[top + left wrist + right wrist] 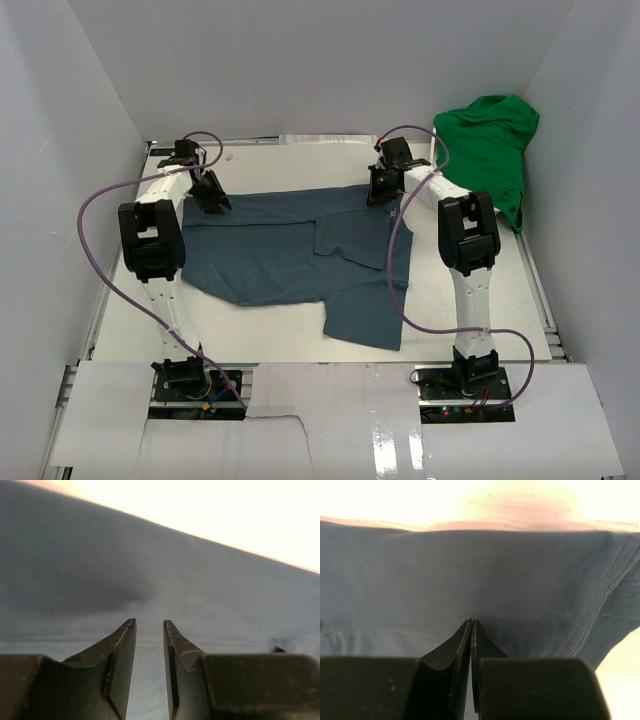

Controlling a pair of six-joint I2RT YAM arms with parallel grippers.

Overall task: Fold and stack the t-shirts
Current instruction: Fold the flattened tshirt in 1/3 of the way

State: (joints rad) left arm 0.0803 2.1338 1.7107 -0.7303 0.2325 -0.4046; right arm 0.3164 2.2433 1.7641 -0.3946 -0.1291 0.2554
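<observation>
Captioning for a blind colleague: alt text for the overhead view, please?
A dark blue shirt lies spread on a white table between two robot arms, the left gripper and right gripper at its far edge. A green shirt sits crumpled in the far right corner.

left arm [150, 238] and right arm [468, 235] reach forward; left jaws slightly apart; right jaws pressed together
</observation>
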